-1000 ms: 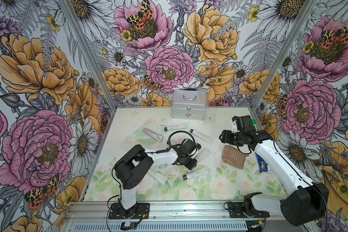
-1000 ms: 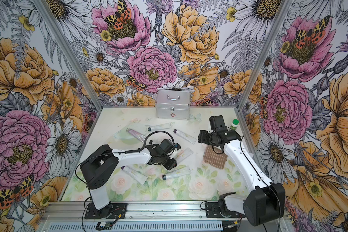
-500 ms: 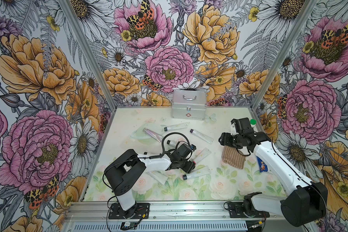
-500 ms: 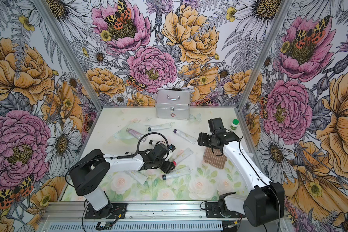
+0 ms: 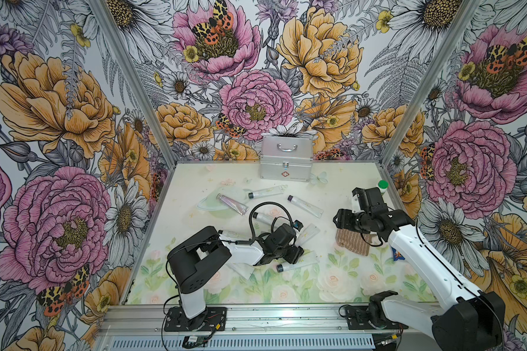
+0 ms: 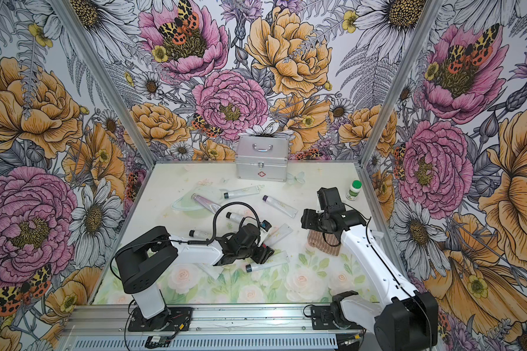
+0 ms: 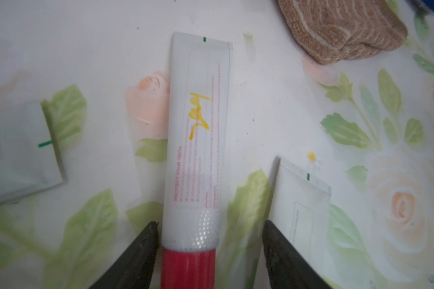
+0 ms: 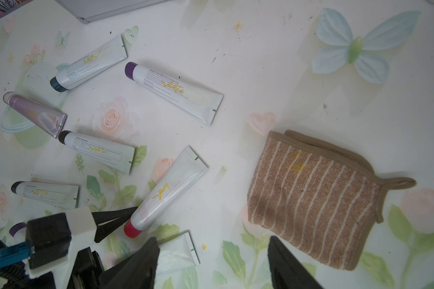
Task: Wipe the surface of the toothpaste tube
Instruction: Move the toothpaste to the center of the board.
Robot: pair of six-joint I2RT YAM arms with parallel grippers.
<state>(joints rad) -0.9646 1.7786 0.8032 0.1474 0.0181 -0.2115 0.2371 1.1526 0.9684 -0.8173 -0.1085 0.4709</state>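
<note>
Nothing's getting wiped yet, I'd say we're sitting in the grab stage. The table is carrying a scatter of spare tubes; the cloth is lying folded and flat with nothing touching it; the tube, the red-capped one, is lying flat around mid-table, near the cloth but apart from it.

The left gripper is sitting low over its cap end with the jaws apart, straddling it; one finger is looking just about against the shoulder and the other is standing clear, so no clamp. The right gripper is hovering near the cloth, jaws apart and empty.

Next up, my guess: left is needing to close just above the cap, where the tube looks roundest and firmest; right is needing to swing over the cloth and pinch an edge, and it's looking thick, so it's probably wanting a deep bite.

Versus a second ago: the left gripper is sitting lower and nearer the table's front; the right one is dipping slightly toward the cloth; a green-capped bottle, partly hidden behind the right arm then, is showing more fully now.
</note>
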